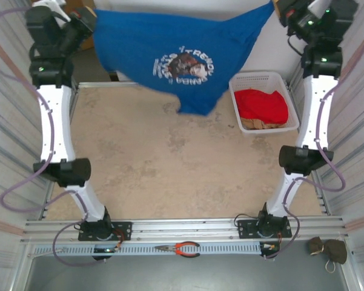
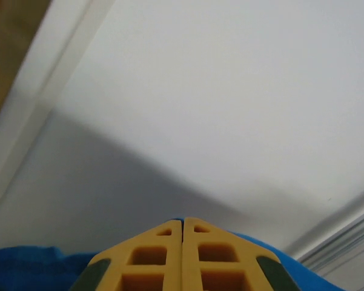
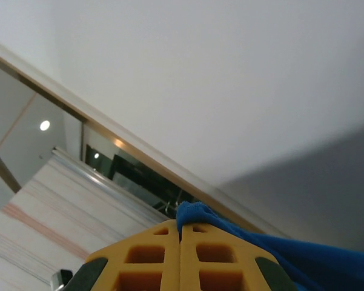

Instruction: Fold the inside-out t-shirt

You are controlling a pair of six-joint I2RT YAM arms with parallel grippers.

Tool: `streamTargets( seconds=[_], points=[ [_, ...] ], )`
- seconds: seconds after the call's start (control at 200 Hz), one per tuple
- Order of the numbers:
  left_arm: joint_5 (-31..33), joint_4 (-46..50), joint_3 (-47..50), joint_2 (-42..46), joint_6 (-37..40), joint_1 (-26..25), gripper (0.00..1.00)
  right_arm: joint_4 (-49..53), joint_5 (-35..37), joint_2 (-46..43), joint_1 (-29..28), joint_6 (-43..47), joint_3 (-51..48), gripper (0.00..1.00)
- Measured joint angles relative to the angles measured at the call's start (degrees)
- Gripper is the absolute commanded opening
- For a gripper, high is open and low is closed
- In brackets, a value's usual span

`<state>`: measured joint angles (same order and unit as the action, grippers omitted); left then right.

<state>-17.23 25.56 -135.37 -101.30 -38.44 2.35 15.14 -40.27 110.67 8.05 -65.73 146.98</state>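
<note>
Left fingers [image 2: 148, 260] and right fingers [image 3: 148, 260] each clench the blue t-shirt [image 1: 139, 39]; it hangs spread above the surface [image 1: 151, 163].

White basket [image 1: 254, 77] with red garment [image 1: 263, 104]; pliers [image 1: 178, 248]

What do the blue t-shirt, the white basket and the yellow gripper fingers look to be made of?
The t-shirt: soft matte cloth, probably cotton knit; it sags in folds. The basket: white plastic, seemingly rigid, with perforated walls. The fingers: yellow matte plastic or rubber, moulded with square recesses.
</note>
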Motion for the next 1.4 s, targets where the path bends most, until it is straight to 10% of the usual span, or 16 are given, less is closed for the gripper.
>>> streamTargets(
  seconds=[0.301,0.561,1.262,1.333,1.403],
  points=[
    [1.18,-10.73,55.49,25.86,1.29,0.90,0.00,-10.71,-0.15,-27.71,-8.15,7.96,-52.35,0.00],
    [3.63,-9.64,93.66,39.23,-0.87,-4.48,0.00,-9.18,7.98,-34.25,-17.11,15.21,-98.31,0.00],
    [9.90,8.90,113.07,75.82,-9.92,-8.00,0.00,19.58,34.23,-73.96,-21.11,19.15,-116.13,0.00],
    [10.75,11.23,113.07,78.27,-9.88,-8.00,0.23,22.32,35.87,-75.52,-19.15,18.62,-116.13,0.00],
    [11.04,13.07,113.07,78.71,-9.66,-8.00,0.47,24.20,36.04,-75.06,-17.16,18.43,-116.13,0.34]
  ],
)
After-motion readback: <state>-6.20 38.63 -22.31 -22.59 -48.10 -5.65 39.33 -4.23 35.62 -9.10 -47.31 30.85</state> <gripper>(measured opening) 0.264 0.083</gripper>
